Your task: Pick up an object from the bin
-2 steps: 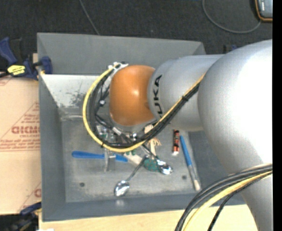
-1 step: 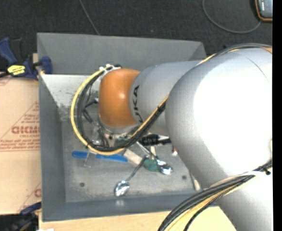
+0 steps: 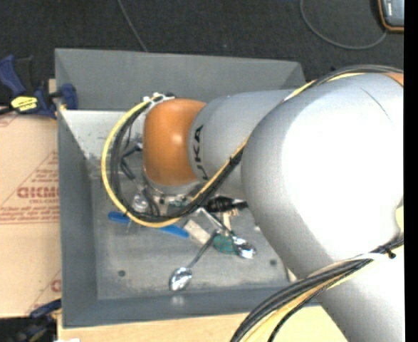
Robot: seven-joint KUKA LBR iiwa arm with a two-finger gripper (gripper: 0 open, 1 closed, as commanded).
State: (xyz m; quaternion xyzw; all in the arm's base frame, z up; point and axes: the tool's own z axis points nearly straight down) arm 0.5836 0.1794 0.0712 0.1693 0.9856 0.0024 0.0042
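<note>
Blue flat stick (image 3: pixel 167 230) lies in the middle of the bin (image 3: pixel 77 212), just under the tool (image 3: pixel 154 204) — wide or narrow, I cannot tell, as the cables hide part of it. 1 silver spoon (image 3: pixel 181 278) lies by the bin's front wall.

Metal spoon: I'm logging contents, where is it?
In the camera view, the metal spoon lies by the bin's near wall, below the blue stick and orange wrist cover.
</note>
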